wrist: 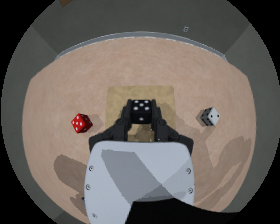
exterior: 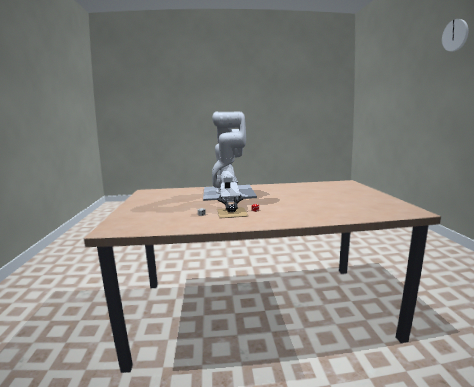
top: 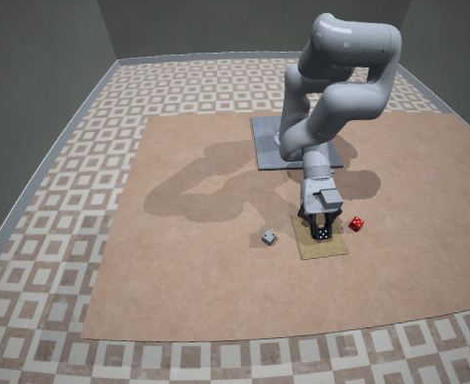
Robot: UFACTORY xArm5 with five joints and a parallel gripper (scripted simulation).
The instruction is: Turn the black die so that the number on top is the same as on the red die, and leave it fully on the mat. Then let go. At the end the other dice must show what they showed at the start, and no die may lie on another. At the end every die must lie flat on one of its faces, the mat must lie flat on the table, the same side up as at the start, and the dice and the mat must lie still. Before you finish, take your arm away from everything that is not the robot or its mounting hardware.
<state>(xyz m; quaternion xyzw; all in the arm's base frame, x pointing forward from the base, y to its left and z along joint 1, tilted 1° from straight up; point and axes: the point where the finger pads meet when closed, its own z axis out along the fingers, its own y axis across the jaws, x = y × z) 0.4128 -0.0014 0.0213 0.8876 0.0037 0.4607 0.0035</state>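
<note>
Black die [top: 322, 233] [exterior: 232, 207] [wrist: 141, 111] is between the jaws, which are narrowed onto two opposite sides; reads as a light grip. Side hold makes sense: top face stays uncovered, five white pips visible. Outline sits inside the mat [top: 324, 252] [exterior: 233, 215] [wrist: 115, 95] from above, margin all round; looks down at mat level, but can't confirm full contact underneath. Red die [top: 356, 223] [exterior: 255, 207] [wrist: 81, 123] is at about 2-3 o'clock from it in the top view, off the mat; its top looks like five too, so my read is the turn is done and release is next. Grey die [top: 269, 237] [exterior: 201, 212] [wrist: 210, 116] at 9 o'clock, also off the mat, two pips up, both neighbours well apart from the fingers [top: 314, 231]. Open evenly, modest spread, then straight up; a lopsided release could drag or tip the die, or rumple the mat. Materials: dice are crisp-edged cubes, mat is thin, flat, squarish, mottled straw-yellow. Fingers matt black, arm smooth pale grey tubing, standing at 12 o'clock on a slate-coloured plate [top: 264, 162] [exterior: 209, 196]. Bench [top: 202, 291] [exterior: 329, 208] has a blotchy tan top, dark square legs.
</note>
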